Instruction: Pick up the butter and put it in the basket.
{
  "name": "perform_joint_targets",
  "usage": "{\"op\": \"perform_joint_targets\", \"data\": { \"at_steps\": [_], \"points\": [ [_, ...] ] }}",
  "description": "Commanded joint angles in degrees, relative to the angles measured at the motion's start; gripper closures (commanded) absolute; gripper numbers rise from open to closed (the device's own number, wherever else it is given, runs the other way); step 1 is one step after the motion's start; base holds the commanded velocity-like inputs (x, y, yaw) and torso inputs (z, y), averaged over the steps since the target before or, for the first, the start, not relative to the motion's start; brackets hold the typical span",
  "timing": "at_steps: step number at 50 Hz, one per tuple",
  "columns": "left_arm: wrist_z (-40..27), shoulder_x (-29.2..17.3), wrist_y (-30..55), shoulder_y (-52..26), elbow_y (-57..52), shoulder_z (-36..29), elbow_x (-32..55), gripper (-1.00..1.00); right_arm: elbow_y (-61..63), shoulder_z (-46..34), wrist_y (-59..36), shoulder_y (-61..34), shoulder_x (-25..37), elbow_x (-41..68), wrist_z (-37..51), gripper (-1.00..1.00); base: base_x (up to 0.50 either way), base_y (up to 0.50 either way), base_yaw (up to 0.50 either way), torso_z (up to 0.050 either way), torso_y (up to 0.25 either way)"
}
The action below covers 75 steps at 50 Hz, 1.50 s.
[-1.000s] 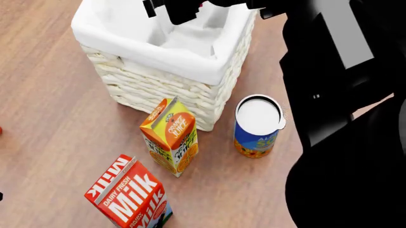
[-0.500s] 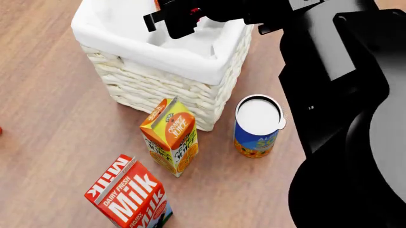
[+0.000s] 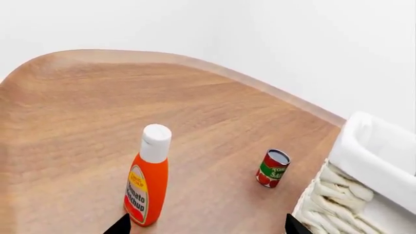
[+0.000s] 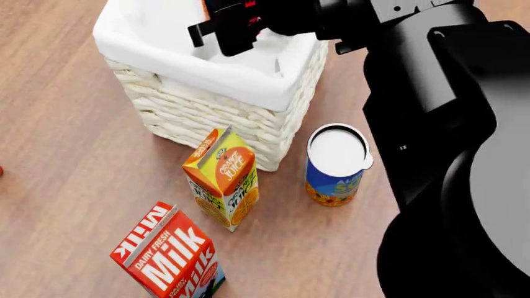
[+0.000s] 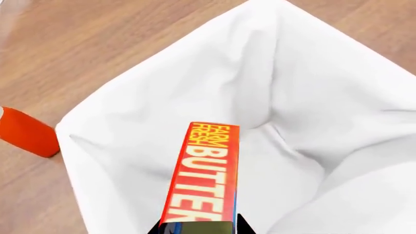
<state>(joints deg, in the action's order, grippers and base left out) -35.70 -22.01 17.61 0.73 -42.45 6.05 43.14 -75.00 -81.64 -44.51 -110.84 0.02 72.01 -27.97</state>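
The right claw [image 4: 232, 28] hangs over the open mouth of the basket [image 4: 248, 81], its dark fingers clamped on the butter [image 5: 202, 170]; in the right wrist view the slim red-orange box with white "BUTTER" lettering runs out from between the 2 fingertips and points into the white cloth liner [image 5: 312, 97], above the bottom of the basket rather than lying on it; whether the box touches the cloth cannot be told. In the head view only a sliver of orange shows beside the claw, the rest of the box hidden by the arm.

The basket stands on the wooden table [image 4: 66, 155], cream wicker walls below the folded liner; just in front of its near corner stands the orange juice carton [image 4: 222, 177], upright and close to the wicker; beside that, near the basket's right side, a blue can [image 4: 336, 162] with a white lid; nearer the robot, the red-and-white milk carton [image 4: 170, 254] stands upright, turned at an angle.

The left claw [image 3: 204, 226] shows only as 2 dark fingertips well apart at the edge of the left wrist view, spread with nothing between them; beyond them stand a ketchup bottle [image 3: 147, 178] with a white cap and a small red-and-green tomato sauce can [image 3: 273, 168], the can near the basket's woven wall.
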Motion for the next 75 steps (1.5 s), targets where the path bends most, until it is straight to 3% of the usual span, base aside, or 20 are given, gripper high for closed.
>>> {"op": "perform_joint_targets", "data": {
  "at_steps": [1,11,22,50,53,54,68,75],
  "points": [
    [-0.5,-0.4,0.1,0.3,-0.8,0.2,0.6,-1.0,0.0,9.0,0.1,-0.2,0.2,-6.1,1.3,1.0,0.0,0.0,0.0,0.0,0.0],
    [-0.7,-0.5,-0.1,0.4,-0.9,0.3,0.9,-1.0,0.0,20.8,-1.5,0.5,0.0,-19.2,0.7,1.0,0.0,0.0,0.0,0.0,0.002],
    [-0.9,-0.8,-0.2,0.4,-1.2,0.3,1.1,-1.0,0.0,26.8,-2.3,1.2,0.0,-25.4,0.9,1.0,0.0,0.0,0.0,0.001,0.001],
    [-1.2,-1.2,-0.6,0.9,-1.8,0.1,1.3,-1.0,0.1,25.9,-2.2,1.6,0.0,-25.1,0.3,1.0,0.0,0.0,0.0,0.0,0.001],
    [-1.3,-1.3,-0.6,0.9,-1.9,0.1,1.5,-1.0,0.0,29.2,-1.9,1.7,0.1,-27.8,1.4,1.0,0.0,0.0,0.0,0.0,0.003],
    [-1.3,-1.4,-0.6,1.0,-2.0,0.1,1.6,-1.0,0.0,30.1,-2.0,1.7,0.0,-29.0,1.4,-1.0,0.0,0.0,0.0,0.0,0.0],
    [-1.3,-1.5,-0.9,1.1,-2.0,-0.1,1.6,-1.0,0.1,33.2,2.2,1.5,0.0,-34.0,0.8,-1.0,0.0,0.0,0.0,0.0,0.0],
    [-1.3,-1.6,-1.1,1.0,-1.8,-0.2,1.5,-1.0,0.0,37.8,10.1,1.7,0.1,-38.7,2.3,-1.0,0.0,0.0,0.0,0.0,0.0]
  ]
}}
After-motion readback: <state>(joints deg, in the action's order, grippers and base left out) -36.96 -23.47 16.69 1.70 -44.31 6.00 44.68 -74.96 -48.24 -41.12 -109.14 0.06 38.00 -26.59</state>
